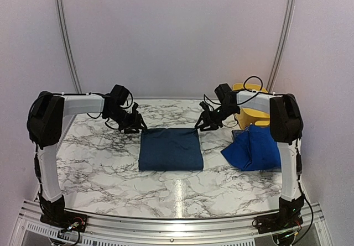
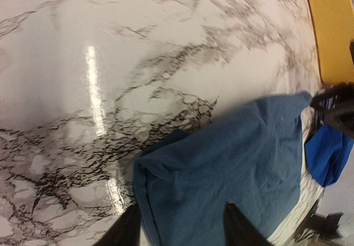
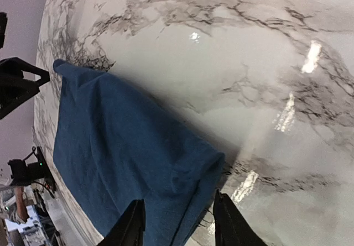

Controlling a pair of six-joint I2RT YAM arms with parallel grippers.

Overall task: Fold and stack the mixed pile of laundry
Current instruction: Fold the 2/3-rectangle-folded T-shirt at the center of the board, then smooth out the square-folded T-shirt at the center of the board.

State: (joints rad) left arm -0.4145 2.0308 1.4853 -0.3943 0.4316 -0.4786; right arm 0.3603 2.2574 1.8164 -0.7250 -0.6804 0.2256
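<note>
Both my arms reach inward mid-frame. My left gripper [image 1: 140, 128] and right gripper [image 1: 199, 126] stand part-open, gripping nothing, at the far corners of one folded denim-blue garment [image 1: 170, 149]. One royal-blue garment [image 1: 254, 152] lies at the right.

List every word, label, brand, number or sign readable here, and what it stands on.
None readable: no text shows on the folded dark blue garment, the royal-blue garment, the yellow tub or the marble table.

The left arm [image 1: 50, 168] and right arm [image 1: 287, 168] have white tubes between bulky black joints; black cables [image 1: 253, 80] loop by the wrists. The fingers [image 2: 126, 232] are black and tapering.
</note>
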